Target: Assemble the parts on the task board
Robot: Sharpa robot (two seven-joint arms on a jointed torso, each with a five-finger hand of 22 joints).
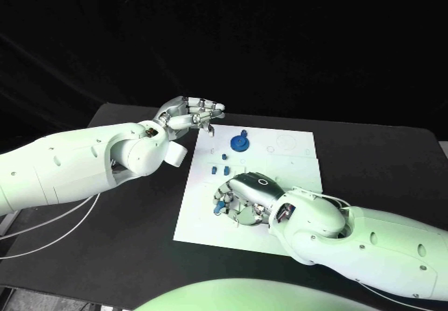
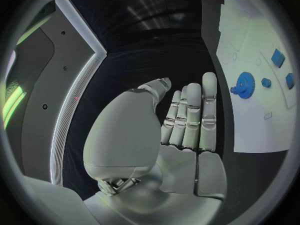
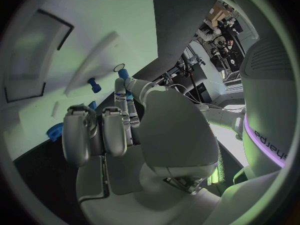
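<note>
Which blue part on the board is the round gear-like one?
The blue gear near the task board's far edge, close to the left hand. It is a round toothed disc, bigger than the small blue pieces nearer the right hand.

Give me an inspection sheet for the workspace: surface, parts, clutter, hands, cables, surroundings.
Surface: black table, white task board in the middle.
Job's things: blue gear at the board's far end; small blue parts mid-board.
Clutter: nothing seen.
Hands: left hand above the board's far left corner, fingers together, holding nothing; right hand over the near board, pinching a blue part.
Cables: white cables under the left arm.
Surroundings: dark backdrop.
</note>
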